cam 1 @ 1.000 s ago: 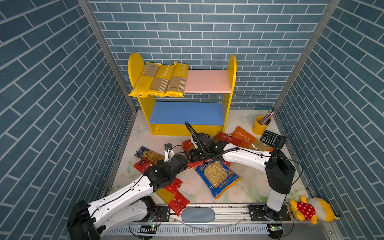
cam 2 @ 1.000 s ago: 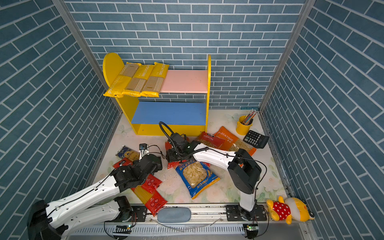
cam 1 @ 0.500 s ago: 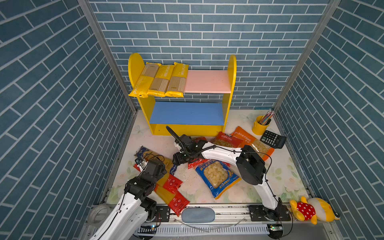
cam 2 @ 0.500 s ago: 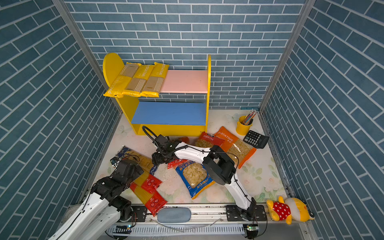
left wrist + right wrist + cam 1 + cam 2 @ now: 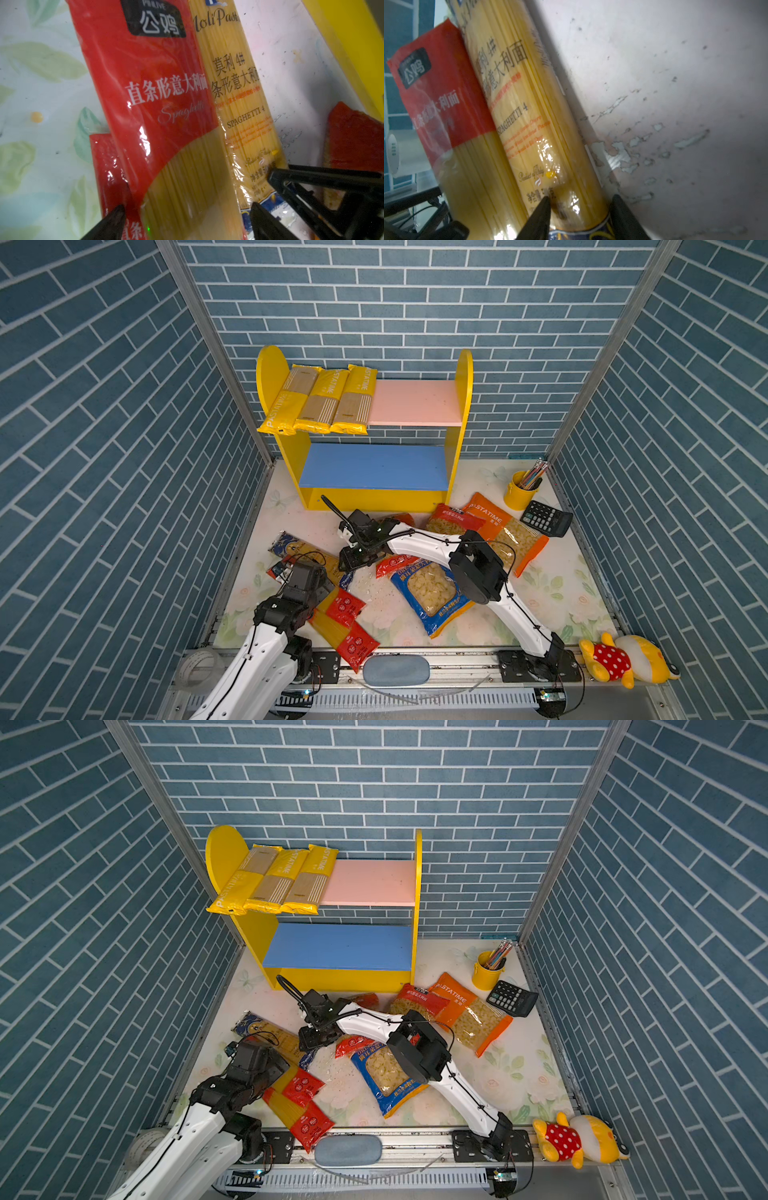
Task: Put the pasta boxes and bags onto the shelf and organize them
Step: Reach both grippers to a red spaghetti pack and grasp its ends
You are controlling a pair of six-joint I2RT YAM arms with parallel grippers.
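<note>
The shelf (image 5: 463,406) stands at the back with three yellow spaghetti packs (image 5: 320,400) on the left of its pink upper board. On the floor lies a dark-blue-ended spaghetti pack (image 5: 322,560) (image 5: 550,133). My right gripper (image 5: 583,214) (image 5: 351,562) is closing on its near end. Next to it lie two red spaghetti packs (image 5: 345,605) (image 5: 158,87). My left gripper (image 5: 187,222) stands open astride the upper one, its fingers hidden under the wrist (image 5: 307,576) in both top views. A blue bag (image 5: 432,597), an orange bag (image 5: 507,531) and a red bag (image 5: 453,520) lie to the right.
A yellow pencil cup (image 5: 523,489) and a black calculator (image 5: 546,518) sit at the back right. A red-dotted plush toy (image 5: 623,659) lies on the front rail at the right. Brick walls close in on both sides. The right arm's elbow (image 5: 478,568) hangs over the blue bag.
My right gripper has swung left from the middle to the dark-blue-ended pack and its jaws have narrowed. My left arm has drawn back toward the front left, over the red packs.
</note>
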